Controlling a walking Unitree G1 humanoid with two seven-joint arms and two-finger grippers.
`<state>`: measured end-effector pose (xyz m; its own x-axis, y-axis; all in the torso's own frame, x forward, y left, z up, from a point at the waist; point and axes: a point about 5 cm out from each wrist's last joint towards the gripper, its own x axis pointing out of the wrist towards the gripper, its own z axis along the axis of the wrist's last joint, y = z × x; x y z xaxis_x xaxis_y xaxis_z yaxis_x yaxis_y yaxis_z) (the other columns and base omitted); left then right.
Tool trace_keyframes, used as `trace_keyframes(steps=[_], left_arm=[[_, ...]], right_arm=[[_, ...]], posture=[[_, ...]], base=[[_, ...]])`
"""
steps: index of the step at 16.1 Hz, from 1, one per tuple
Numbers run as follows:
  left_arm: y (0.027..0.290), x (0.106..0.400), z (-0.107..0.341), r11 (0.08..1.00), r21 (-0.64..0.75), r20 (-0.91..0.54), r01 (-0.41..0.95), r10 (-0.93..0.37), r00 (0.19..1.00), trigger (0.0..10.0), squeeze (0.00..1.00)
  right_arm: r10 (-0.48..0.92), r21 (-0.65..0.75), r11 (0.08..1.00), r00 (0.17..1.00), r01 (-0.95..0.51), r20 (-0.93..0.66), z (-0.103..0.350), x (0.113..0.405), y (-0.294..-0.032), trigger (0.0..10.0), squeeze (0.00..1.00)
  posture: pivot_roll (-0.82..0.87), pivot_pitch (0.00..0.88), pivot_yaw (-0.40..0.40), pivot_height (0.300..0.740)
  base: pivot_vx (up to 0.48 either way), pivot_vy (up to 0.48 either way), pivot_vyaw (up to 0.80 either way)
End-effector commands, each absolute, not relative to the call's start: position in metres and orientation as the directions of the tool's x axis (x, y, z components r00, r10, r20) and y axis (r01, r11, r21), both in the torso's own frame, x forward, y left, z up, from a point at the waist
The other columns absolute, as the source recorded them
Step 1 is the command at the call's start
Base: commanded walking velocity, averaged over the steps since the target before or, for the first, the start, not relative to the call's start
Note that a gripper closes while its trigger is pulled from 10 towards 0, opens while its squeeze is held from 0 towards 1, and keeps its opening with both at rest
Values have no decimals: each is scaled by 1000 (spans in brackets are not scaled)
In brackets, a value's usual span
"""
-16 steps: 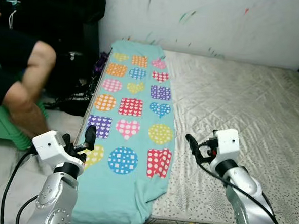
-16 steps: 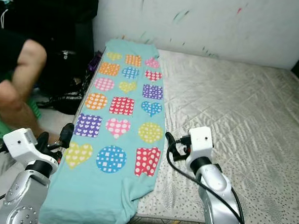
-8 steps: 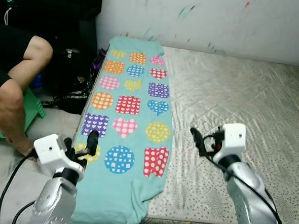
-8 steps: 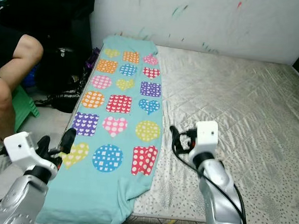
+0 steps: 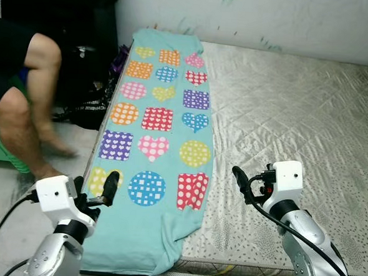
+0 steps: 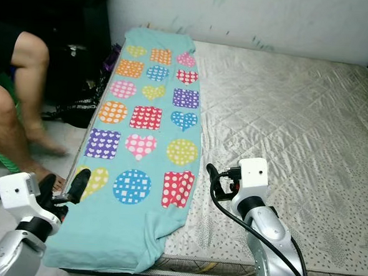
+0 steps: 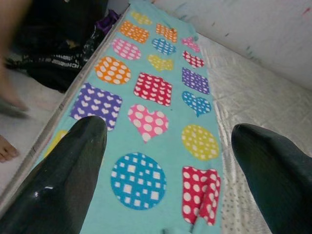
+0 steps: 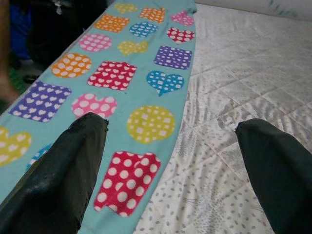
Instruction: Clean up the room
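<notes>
Both claws poised at the blanket's near end

The view has drawn back slightly; the left claw point(image 5: 110, 182) and right claw point(image 5: 238, 177), both wide apart and empty, flank the patterned blanket point(image 5: 156, 130) on the mattress point(image 5: 297, 120), ungrasped.

Across the top of the frame we see a white wall point(image 5: 316, 21) streaked with small green and red marks. Below it lies a bare grey quilted mattress point(image 5: 298, 114). At lower left we see pale floor point(image 5: 6, 189), with a dark corner at upper left.
</notes>
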<state>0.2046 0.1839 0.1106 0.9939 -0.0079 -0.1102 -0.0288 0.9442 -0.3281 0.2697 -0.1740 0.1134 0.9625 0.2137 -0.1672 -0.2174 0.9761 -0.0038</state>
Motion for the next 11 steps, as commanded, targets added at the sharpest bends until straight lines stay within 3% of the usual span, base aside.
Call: trace_keyframes(steps=[1, 6, 8, 9, 10, 11], left_arm=[[186, 202, 115, 955, -295, -89, -21, -6, 996, 10000, 0], [212, 185, 98, 977, -193, -139, -89, 63, 988, 10000, 0], [218, 186, 89, 989, -116, -161, -96, 77, 984, 10000, 0], [220, 186, 87, 991, -80, -154, -103, 90, 984, 10000, 0], [220, 187, 89, 993, -64, -135, -100, 90, 987, 10000, 0], [221, 187, 91, 994, -53, -111, -94, 88, 990, 10000, 0]], right_arm=[[206, -21, 977, 964, -213, -170, 117, 267, -179, 10000, 0], [214, -28, 974, 957, -223, -196, 109, 256, -180, 10000, 0], [192, -110, 970, 963, -215, -191, 109, 256, -190, 10000, 0], [138, -217, 960, 975, -175, -174, 104, 255, -201, 10000, 0], [96, -218, 967, 983, -129, -155, 102, 255, -208, 10000, 0], [73, -118, 989, 989, -89, -132, 102, 255, -212, 10000, 0]], posture=[[-34, 155, -88, 740], [-32, 179, -74, 740], [-39, 171, -77, 740], [-36, 164, -75, 740], [-35, 165, -73, 740], [-33, 164, -70, 740]], base=[[0, 0, 0], [0, 0, 0], [0, 0, 0], [0, 0, 0], [0, 0, 0], [0, 0, 0]])
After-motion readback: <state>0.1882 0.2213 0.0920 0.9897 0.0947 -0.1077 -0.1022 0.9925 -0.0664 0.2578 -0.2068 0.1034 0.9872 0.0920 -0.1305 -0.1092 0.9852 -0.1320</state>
